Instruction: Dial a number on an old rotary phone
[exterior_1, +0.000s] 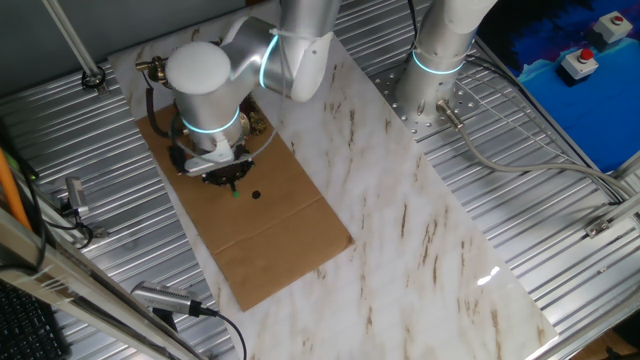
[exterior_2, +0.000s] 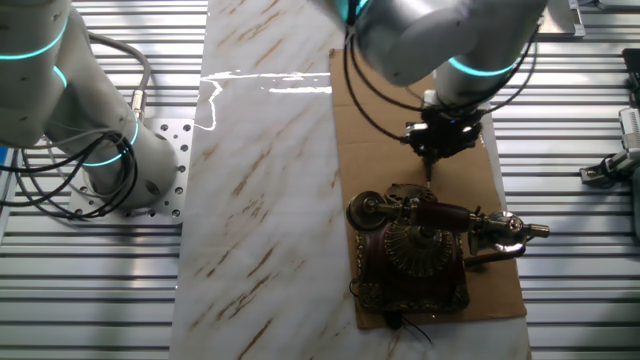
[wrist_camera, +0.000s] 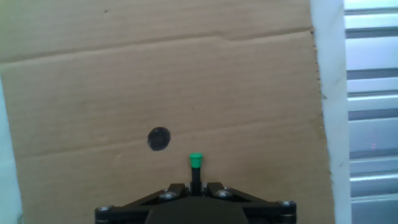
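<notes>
The old rotary phone (exterior_2: 415, 250) stands on the cardboard, dark red-brown with gold trim, a round dial (exterior_2: 418, 247) and its handset (exterior_2: 440, 214) across the top. In one fixed view the arm hides most of it, and only gold parts of the phone (exterior_1: 258, 122) show. My gripper (wrist_camera: 195, 186) is shut on a thin black stick with a green tip (wrist_camera: 195, 160). The gripper (exterior_2: 432, 150) hangs over the cardboard just beyond the phone's handset side, stick pointing down, apart from the dial. The hand view does not show the phone.
A brown cardboard sheet (wrist_camera: 236, 93) lies on the marble tabletop (exterior_1: 420, 230), with a black dot (wrist_camera: 158, 138) left of the stick tip. Ribbed metal flooring (exterior_1: 560, 200) surrounds the table. The robot base (exterior_1: 440, 70) stands at the back.
</notes>
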